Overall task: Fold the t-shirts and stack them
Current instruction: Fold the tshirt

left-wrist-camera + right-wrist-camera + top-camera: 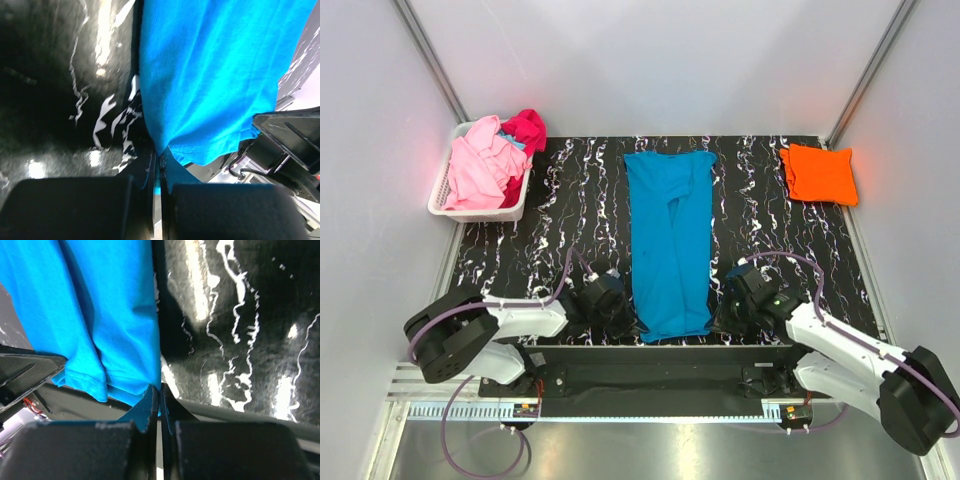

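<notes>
A turquoise-blue t-shirt [670, 240] lies as a long folded strip down the middle of the black marbled table [570, 210]. My left gripper [623, 318] is shut on its near left corner, seen in the left wrist view [159, 159] pinching blue cloth [210, 75]. My right gripper [717, 318] is shut on the near right corner, seen in the right wrist view [160, 390] with the cloth [100, 305] hanging from it. A folded orange t-shirt [818, 173] lies at the far right. Pink [480, 165] and magenta [526, 130] t-shirts sit in the basket.
A white slatted basket [445, 195] stands at the far left corner. Grey walls close in the table on three sides. The arm mounting rail [660, 375] runs along the near edge.
</notes>
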